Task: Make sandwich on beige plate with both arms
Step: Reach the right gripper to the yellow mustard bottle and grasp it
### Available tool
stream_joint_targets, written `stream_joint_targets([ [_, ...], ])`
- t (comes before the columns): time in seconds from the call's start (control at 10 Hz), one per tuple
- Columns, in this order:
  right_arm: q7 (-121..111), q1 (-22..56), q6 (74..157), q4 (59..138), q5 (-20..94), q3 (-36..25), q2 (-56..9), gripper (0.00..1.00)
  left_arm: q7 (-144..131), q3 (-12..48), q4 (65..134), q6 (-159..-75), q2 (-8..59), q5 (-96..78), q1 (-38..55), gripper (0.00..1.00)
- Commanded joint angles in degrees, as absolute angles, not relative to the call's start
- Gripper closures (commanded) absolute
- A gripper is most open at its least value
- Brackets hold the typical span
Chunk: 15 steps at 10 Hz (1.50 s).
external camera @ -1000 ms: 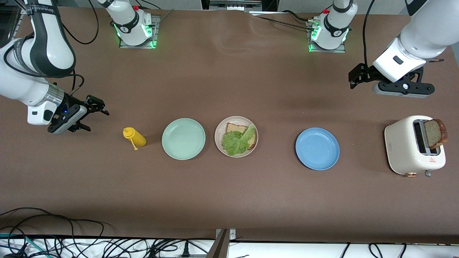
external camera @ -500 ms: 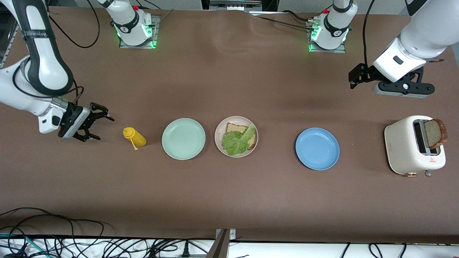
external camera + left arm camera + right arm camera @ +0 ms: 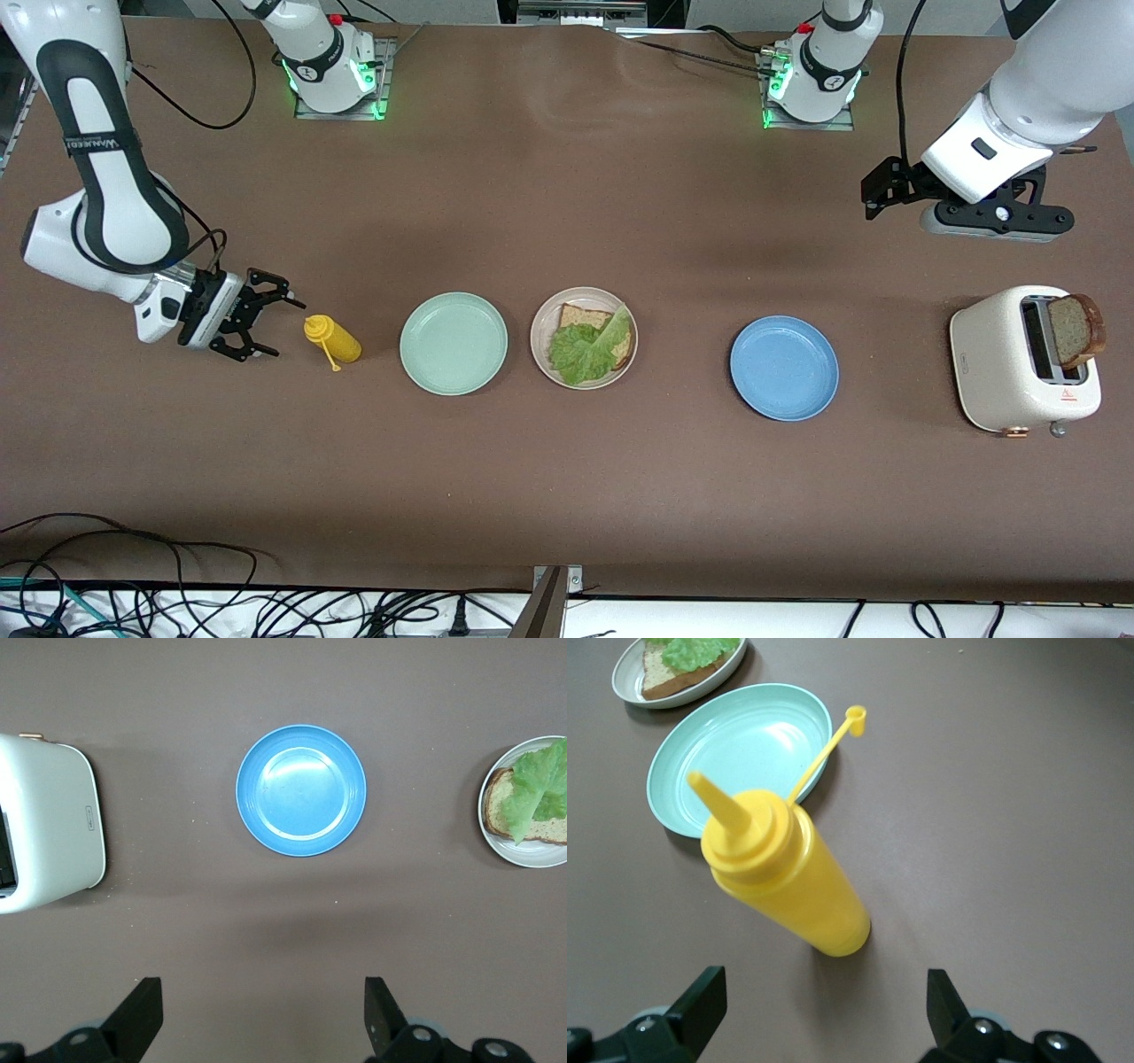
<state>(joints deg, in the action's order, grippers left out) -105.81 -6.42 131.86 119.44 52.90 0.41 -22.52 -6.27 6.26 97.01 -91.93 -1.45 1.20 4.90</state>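
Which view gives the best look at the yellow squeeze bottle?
The right wrist view: the yellow squeeze bottle fills the middle, with nozzle and dangling cap clear. The front view shows it small, beside the mint-green plate. The left wrist view does not show it.

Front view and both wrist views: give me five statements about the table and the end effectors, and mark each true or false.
1. The beige plate holds bread and lettuce. True.
2. The right end effector grips the yellow bottle. False: it is open beside the bottle.
3. The blue plate holds a slice. False: nothing lies on it.
4. A bread slice stands in the toaster. True.
5. The left end effector is shut. False: open, holding nothing.
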Motion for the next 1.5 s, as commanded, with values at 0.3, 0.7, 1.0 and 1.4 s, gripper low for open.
stream_joint_targets([
  [0.3, -115.31, -6.15, 131.92, 118.48, 59.68, 1.14, -28.47, 0.00, -6.42, 5.89, 97.73, -92.29, -2.46, 0.97, 5.27, 0.00],
  [0.7, -115.40, -6.06, 132.01, 116.81, 59.77, 3.33, -29.88, 0.00, -6.42, 5.89, 97.73, -92.29, -2.46, 0.97, 5.36, 0.00],
  [1.0, -117.59, -5.98, 132.01, 115.14, 59.68, 4.22, -31.72, 0.00, -6.42, 5.89, 97.73, -92.29, -2.46, 0.97, 5.36, 0.00],
  [1.4, -118.21, -5.80, 132.01, 113.73, 59.24, 5.18, -32.78, 0.45, -6.50, 5.89, 97.73, -92.29, -2.46, 0.97, 5.36, 0.00],
])
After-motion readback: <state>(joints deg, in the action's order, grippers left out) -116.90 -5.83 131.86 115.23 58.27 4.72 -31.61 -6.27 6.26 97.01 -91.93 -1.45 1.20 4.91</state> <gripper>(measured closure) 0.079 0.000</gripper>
